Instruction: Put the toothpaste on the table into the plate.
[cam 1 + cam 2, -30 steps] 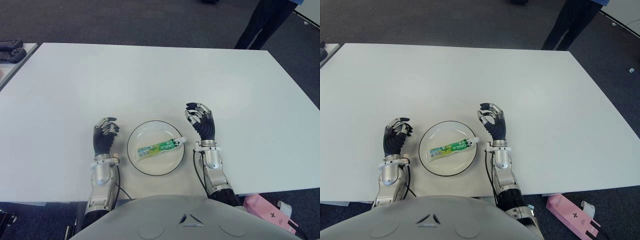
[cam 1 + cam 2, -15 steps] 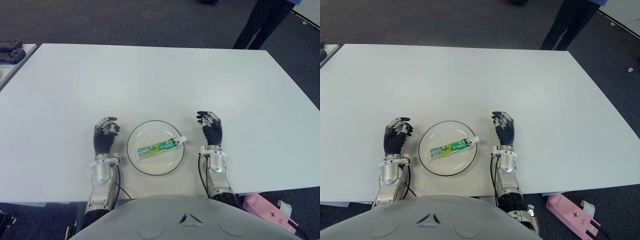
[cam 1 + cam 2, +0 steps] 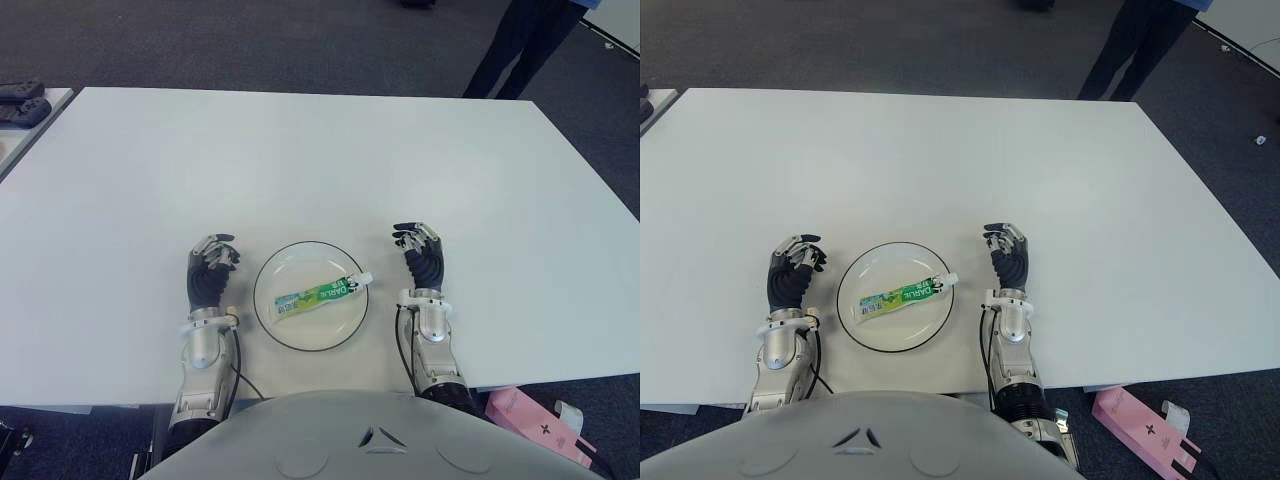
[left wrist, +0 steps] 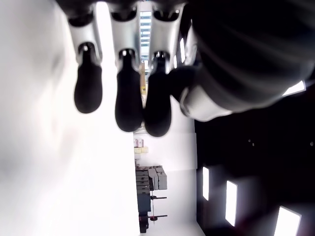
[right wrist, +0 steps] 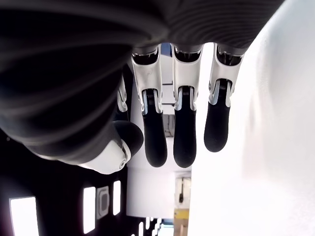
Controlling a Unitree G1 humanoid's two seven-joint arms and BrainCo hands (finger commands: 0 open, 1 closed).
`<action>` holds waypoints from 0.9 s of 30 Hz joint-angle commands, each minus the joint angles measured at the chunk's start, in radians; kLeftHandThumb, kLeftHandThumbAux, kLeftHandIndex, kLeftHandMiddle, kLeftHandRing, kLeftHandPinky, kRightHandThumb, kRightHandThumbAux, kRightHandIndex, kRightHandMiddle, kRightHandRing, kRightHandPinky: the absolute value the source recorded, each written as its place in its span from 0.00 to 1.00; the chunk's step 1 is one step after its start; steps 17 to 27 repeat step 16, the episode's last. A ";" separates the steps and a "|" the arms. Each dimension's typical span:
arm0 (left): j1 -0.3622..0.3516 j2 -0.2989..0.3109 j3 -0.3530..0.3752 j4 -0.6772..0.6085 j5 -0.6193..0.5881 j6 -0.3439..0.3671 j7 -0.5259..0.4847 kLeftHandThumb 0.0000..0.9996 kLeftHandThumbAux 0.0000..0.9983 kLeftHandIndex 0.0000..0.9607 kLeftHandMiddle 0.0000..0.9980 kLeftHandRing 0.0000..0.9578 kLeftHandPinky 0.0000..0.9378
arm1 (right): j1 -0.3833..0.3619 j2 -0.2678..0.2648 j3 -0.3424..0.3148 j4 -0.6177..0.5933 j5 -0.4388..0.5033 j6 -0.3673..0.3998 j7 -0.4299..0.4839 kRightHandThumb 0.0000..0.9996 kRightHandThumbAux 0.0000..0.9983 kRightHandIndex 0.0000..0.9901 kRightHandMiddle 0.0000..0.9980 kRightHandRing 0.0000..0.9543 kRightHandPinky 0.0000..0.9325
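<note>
At the near edge of the table [image 3: 320, 160], the toothpaste [image 3: 318, 294] lies inside the plate [image 3: 270, 320], its long axis slanting, cap end toward the right hand [image 3: 421, 262]. That hand shows just beside the plate's right rim, nearer the cap, fingers loosely curled and empty. The left hand [image 3: 209, 270] shows beside the left rim, likewise relaxed and empty. A person's legs [image 3: 520, 45] stand beyond the far edge.

One toothpaste [image 3: 320, 295], one plate [image 3: 280, 332], two hands.
</note>
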 commanded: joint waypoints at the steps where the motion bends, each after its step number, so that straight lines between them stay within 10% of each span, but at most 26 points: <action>1: 0.004 0.003 -0.003 0.020 0.007 0.014 -0.006 0.71 0.72 0.45 0.64 0.66 0.68 | 0.025 0.013 -0.001 -0.005 0.012 0.063 0.017 0.71 0.73 0.43 0.48 0.47 0.47; 27: 0.005 -0.005 -0.008 0.022 0.017 0.023 -0.001 0.71 0.72 0.45 0.64 0.66 0.67 | 0.050 -0.019 0.005 -0.082 0.011 0.202 0.111 0.71 0.73 0.43 0.47 0.46 0.46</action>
